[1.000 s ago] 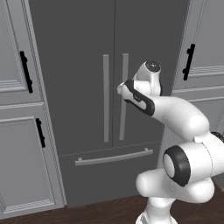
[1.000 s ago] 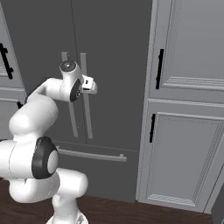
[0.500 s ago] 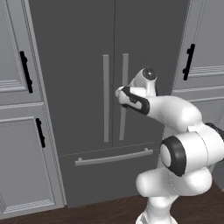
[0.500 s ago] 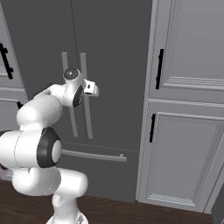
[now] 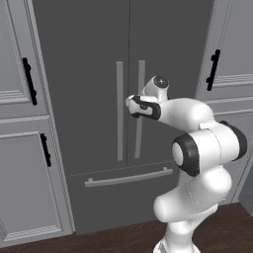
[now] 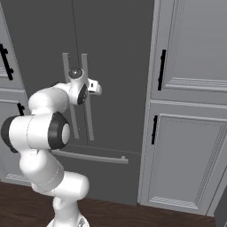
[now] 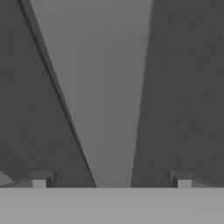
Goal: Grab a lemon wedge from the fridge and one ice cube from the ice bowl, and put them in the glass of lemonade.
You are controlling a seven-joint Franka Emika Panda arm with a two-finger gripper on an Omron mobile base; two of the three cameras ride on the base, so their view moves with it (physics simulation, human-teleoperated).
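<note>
In the hand view the jaws (image 7: 111, 181) stand spread wide with nothing between them, their two dark tips low at the left and right of the frame, and a pale grey bar handle (image 7: 105, 87) runs up the middle of the picture between the tips, close in front (whether either tip touches it cannot be told). In the left base view the white arm (image 5: 197, 148) rises from the lower right and bends toward the frame's centre, its hand at the right-hand handle (image 5: 140, 106) of the fridge (image 5: 89, 74). Behind it the dark grey fridge fills the middle, both doors shut, the drawer (image 5: 123, 197) below. Grey cabinets (image 6: 190, 111) with black handles flank it.
</note>
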